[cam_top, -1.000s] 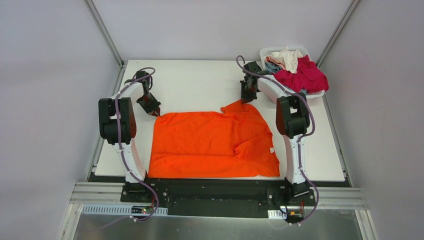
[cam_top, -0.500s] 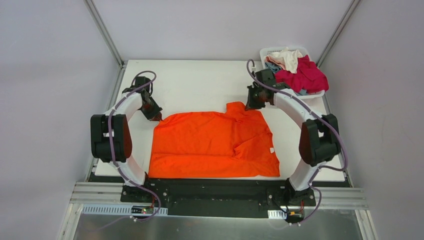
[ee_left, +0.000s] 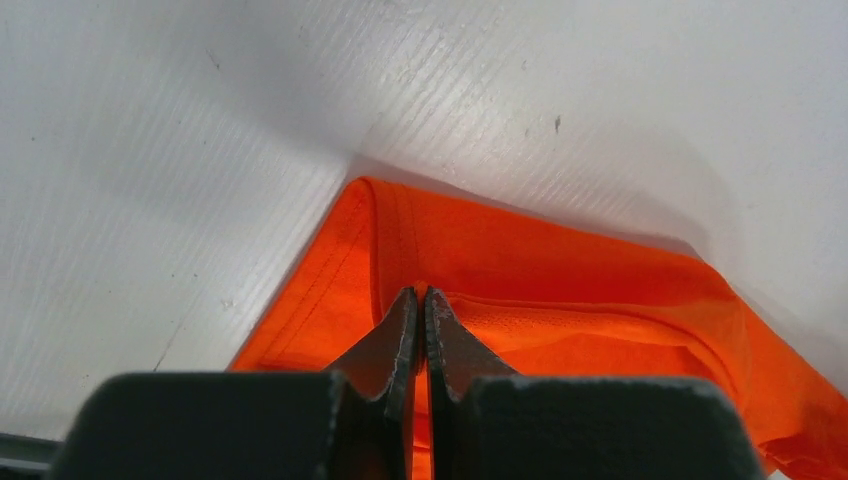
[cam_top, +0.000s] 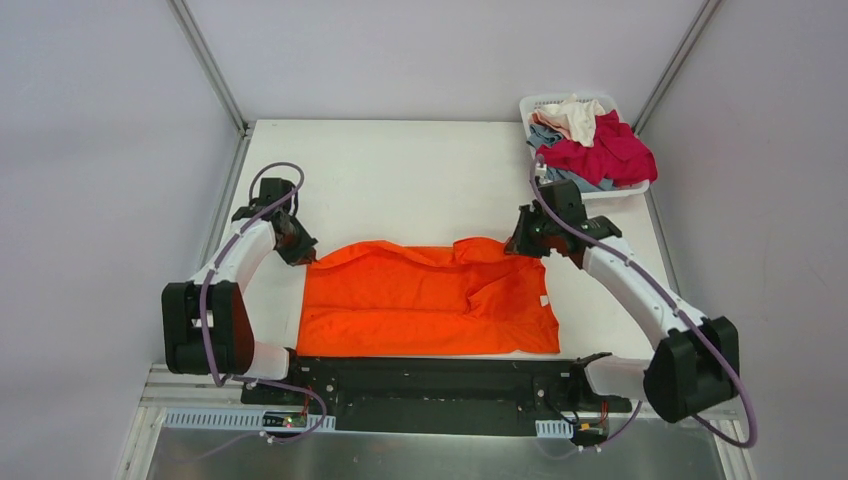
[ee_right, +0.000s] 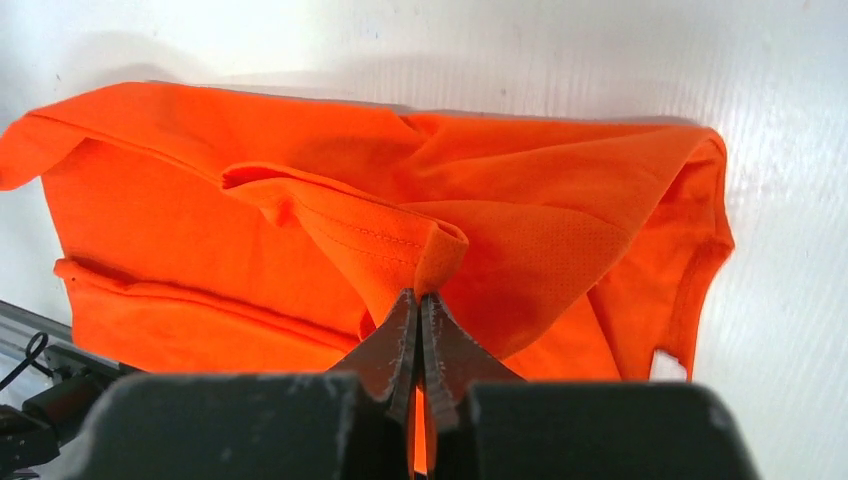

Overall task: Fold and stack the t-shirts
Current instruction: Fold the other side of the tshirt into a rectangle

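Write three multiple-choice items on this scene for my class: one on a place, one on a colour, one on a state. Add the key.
1. Where on the table is the basket?
A. near left corner
B. far right corner
C. centre

2. What colour is the shirt spread on the table?
A. orange
B. green
C. black

3. How are the left claw and right claw?
A. both open, off the cloth
B. both shut on the shirt
C. one open, one shut

Key:
1 B, the top view shows the basket at the far right corner.
2 A, every view shows orange cloth.
3 B, each wrist view shows the fingers closed on a fold of the cloth.
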Robot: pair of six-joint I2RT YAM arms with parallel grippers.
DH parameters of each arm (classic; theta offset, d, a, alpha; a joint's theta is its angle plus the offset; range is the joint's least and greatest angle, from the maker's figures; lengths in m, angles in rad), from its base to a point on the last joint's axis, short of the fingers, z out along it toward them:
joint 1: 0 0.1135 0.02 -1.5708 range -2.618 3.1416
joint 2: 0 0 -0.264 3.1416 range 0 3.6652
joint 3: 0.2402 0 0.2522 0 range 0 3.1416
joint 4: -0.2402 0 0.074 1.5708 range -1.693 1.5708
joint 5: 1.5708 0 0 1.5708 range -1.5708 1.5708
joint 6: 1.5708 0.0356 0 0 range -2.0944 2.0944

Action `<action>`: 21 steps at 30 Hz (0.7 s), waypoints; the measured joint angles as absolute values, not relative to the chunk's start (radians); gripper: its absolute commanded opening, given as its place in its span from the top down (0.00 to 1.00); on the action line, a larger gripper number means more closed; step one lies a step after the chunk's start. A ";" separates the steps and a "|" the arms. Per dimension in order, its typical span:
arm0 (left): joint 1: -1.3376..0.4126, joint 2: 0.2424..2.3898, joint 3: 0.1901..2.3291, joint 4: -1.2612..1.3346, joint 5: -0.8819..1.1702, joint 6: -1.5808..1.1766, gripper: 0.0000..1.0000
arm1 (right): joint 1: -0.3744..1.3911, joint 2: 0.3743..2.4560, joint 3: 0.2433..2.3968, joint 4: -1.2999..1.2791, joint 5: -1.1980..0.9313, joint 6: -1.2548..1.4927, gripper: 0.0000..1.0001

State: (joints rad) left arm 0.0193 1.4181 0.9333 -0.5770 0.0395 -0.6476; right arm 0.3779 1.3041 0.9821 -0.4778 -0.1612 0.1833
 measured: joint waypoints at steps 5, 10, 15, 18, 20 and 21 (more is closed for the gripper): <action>0.019 1.359 0.876 -0.573 0.015 -0.660 1.00 | 0.379 1.156 0.895 -0.509 -0.147 0.224 1.00; 0.019 1.309 0.835 -0.574 -0.017 -0.671 1.00 | 0.379 1.051 0.840 -0.540 -0.150 0.248 1.00; 0.019 1.249 0.819 -0.574 -0.046 -0.678 1.00 | 0.381 0.999 0.813 -0.574 -0.146 0.257 1.00; 0.019 1.225 0.818 -0.572 -0.058 -0.682 1.00 | 0.381 0.974 0.802 -0.589 -0.148 0.259 1.00; 0.019 1.222 0.818 -0.572 -0.060 -0.684 1.00 | 0.382 0.967 0.801 -0.591 -0.155 0.262 1.00; 0.019 1.223 0.818 -0.573 -0.060 -0.685 1.00 | 0.382 0.966 0.799 -0.591 -0.160 0.262 1.00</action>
